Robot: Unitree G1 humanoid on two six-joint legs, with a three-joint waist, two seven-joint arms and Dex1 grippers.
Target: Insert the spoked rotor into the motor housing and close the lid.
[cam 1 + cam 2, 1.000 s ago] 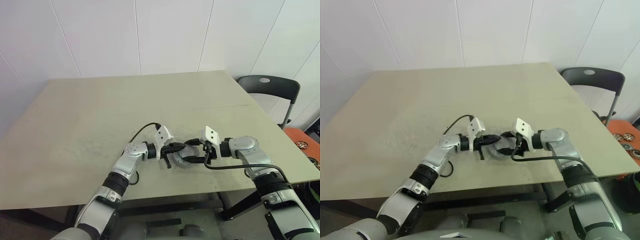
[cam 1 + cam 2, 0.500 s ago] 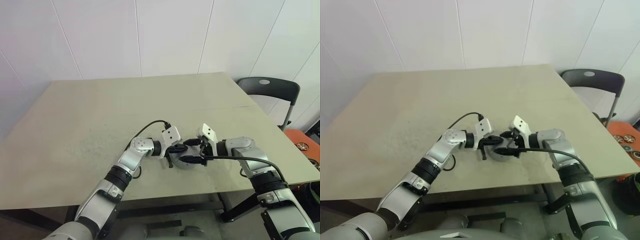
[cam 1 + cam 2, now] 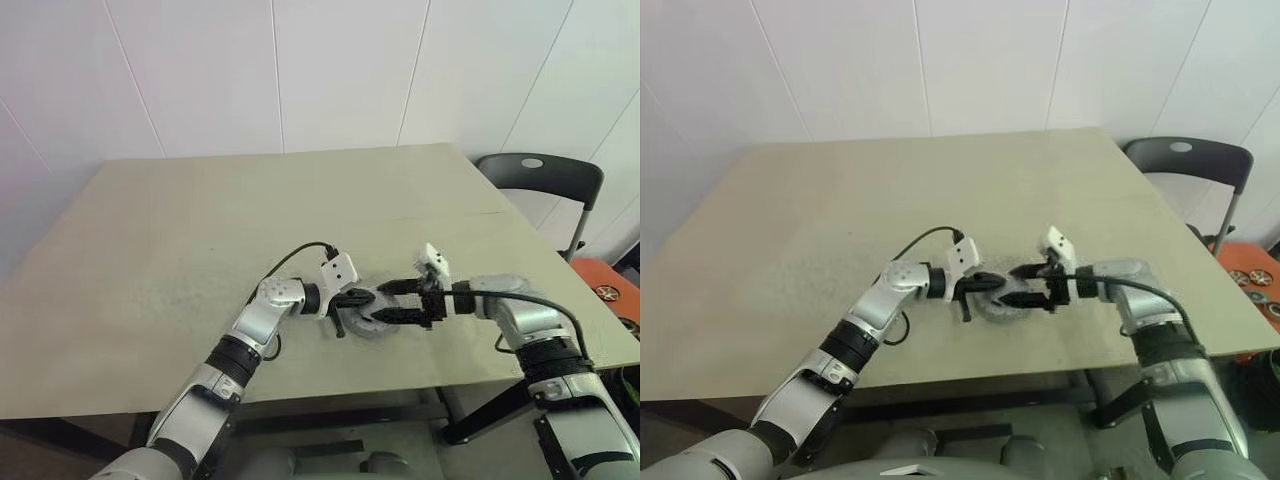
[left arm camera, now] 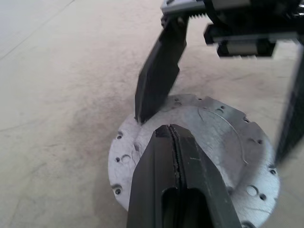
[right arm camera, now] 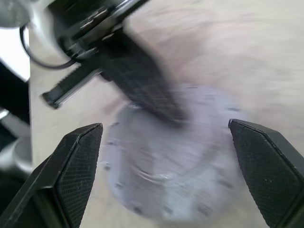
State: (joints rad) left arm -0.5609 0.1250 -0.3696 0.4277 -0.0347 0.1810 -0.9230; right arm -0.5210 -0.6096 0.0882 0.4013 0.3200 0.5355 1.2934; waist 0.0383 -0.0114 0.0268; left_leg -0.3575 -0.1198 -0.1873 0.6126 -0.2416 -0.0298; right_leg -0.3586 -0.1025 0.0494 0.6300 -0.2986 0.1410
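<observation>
The lid point(image 4: 216, 135), a flat grey disc with small holes near its rim, lies on the table point(image 3: 200, 230) near the front edge. My left gripper point(image 4: 172, 129) is shut, with its tips resting on top of the lid point(image 3: 375, 324). My right gripper point(image 3: 390, 303) comes in from the right and is open wide. Its fingers point(image 5: 78, 161) stand on either side of the lid point(image 5: 166, 185) without gripping it. The spoked rotor and the motor housing are hidden; I cannot tell whether they sit under the lid.
The table's front edge point(image 3: 330, 385) is close in front of the lid. A dark chair point(image 3: 540, 175) stands past the table's right side, beside an orange surface point(image 3: 605, 285) with small round parts. A black cable point(image 3: 290, 258) loops over my left wrist.
My right gripper has opened wider, rolled and drawn back a little to the right. The left gripper stays shut on top of the lid, which has not moved.
</observation>
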